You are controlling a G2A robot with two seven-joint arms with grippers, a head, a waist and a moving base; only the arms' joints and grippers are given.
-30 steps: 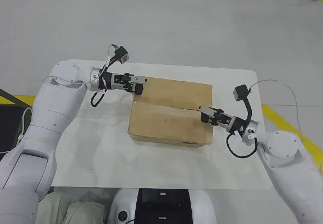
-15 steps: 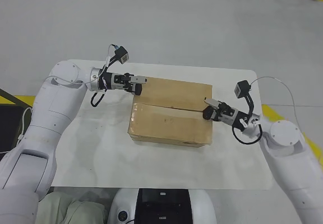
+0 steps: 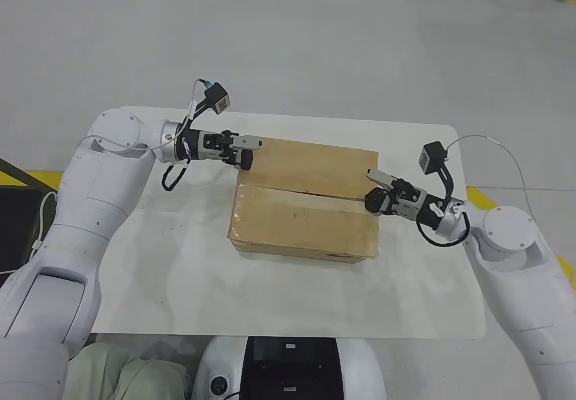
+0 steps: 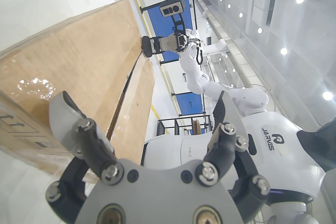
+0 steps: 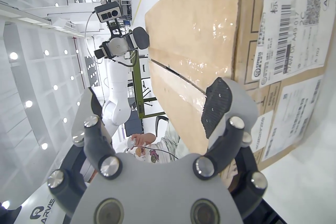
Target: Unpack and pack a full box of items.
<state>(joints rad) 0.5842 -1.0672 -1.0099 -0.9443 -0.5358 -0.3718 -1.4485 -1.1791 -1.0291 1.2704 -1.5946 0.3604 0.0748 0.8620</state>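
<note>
Two grippers stood at opposite ends of a closed brown cardboard box (image 3: 303, 205), which sat near the middle of a white rectangular table (image 3: 168, 280) in the top view, a little right of centre. The box lay with its long sides running left to right, slightly skewed against the table edges. Its two top flaps were down and met along a straight seam (image 3: 308, 190) that ran the length of the lid, and glossy clear tape (image 5: 199, 62) shone over the cardboard around that seam.

The left gripper (image 3: 251, 149) was at the upper left corner of the box in the top view, its arm coming in from the left edge of the table. In the left wrist view this gripper (image 4: 141, 101) had its fingers spread wide with nothing between them, one pale finger (image 4: 64, 114) lying in front of the box's near corner; whether it touched the cardboard could not be told.

The right gripper (image 3: 373, 196) was at the right end of the seam, its arm coming in from the right of the frame. In the right wrist view that gripper (image 5: 153, 91) was also spread wide and held nothing, with one dark ribbed pad (image 5: 216, 107) just beside the lid's edge where the seam ended. A white printed shipping label (image 5: 291, 25) covered part of the box's end face there
</note>
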